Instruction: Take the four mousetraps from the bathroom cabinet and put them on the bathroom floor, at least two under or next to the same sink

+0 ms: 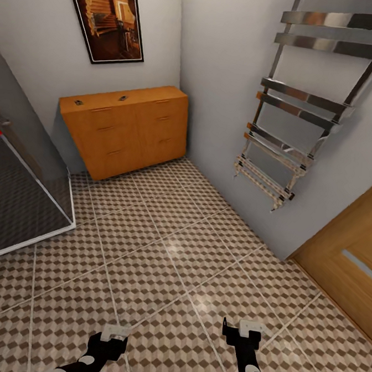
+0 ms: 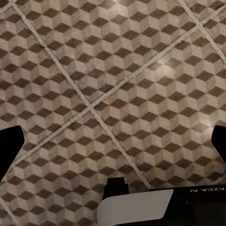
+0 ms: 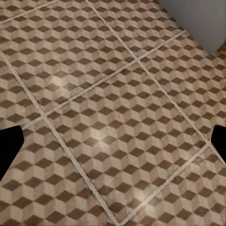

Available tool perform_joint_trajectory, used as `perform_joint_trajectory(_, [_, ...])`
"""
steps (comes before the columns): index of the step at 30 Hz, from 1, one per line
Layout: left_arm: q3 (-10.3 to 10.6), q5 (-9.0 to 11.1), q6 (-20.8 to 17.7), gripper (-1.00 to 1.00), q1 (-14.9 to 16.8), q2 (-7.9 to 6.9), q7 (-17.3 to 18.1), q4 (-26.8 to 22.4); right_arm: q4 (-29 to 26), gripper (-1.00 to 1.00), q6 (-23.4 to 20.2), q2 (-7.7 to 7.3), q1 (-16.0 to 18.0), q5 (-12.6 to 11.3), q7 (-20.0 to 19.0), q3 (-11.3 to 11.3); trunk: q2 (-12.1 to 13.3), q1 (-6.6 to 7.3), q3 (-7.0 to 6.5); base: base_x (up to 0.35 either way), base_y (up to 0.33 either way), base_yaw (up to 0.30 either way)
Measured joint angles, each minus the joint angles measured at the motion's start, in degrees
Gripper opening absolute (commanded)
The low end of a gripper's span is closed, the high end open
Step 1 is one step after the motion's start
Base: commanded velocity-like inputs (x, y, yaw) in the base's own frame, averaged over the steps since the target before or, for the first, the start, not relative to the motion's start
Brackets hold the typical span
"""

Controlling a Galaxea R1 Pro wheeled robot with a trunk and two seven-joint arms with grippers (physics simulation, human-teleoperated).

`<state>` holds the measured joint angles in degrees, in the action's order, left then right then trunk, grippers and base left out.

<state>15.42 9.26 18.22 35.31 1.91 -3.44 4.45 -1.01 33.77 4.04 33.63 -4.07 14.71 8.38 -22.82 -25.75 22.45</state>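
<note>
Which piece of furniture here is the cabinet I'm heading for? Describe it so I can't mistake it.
Look to the far corner of the room, below the dark framed picture on the wall. The cabinet is the wide, low orange-brown wooden dresser there, standing on the cube-patterned bathroom floor. Unlike the glass shower enclosure beside it and the chrome towel rail, it has two columns of drawers with bar handles.

The cabinet (image 1: 126, 127) reads as orange-brown wood with a smooth, satin face and wooden bar handles, and the door (image 1: 350, 264) shows a similar warm wood grain. The bathroom floor (image 1: 164, 262) is tile with a soft sheen — pale highlights bloom on it, grout lines matt. The towel rail (image 1: 303, 100) is polished chrome, mirror-bright, against matt painted walls (image 1: 227, 72); the shower screen (image 1: 19, 196) looks like dark, smooth glass.
</note>
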Motion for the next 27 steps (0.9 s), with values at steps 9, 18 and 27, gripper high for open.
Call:
perform_joint_trajectory(9, [0.0, 0.0, 0.0, 1.0, 0.0, -0.02, 0.0, 0.0, 0.0, 1.0, 0.0, 0.0, 0.0, 0.0, 0.0, 0.0, 0.0, 0.0, 0.54, 0.0, 0.0, 0.232])
perform_joint_trajectory(18, [0.0, 0.0, 0.0, 1.0, 0.0, -0.02, 0.0, 0.0, 0.0, 1.0, 0.0, 0.0, 0.0, 0.0, 0.0, 0.0, 0.0, 0.0, 1.08, 0.0, 0.0, 0.232])
perform_joint_trajectory(27, [0.0, 0.0, 0.0, 1.0, 0.0, 0.0, 0.0, 0.0, 0.0, 1.0, 0.0, 0.0, 0.0, 0.0, 0.0, 0.0, 0.0, 0.0, 1.61, 0.0, 0.0, 0.236])
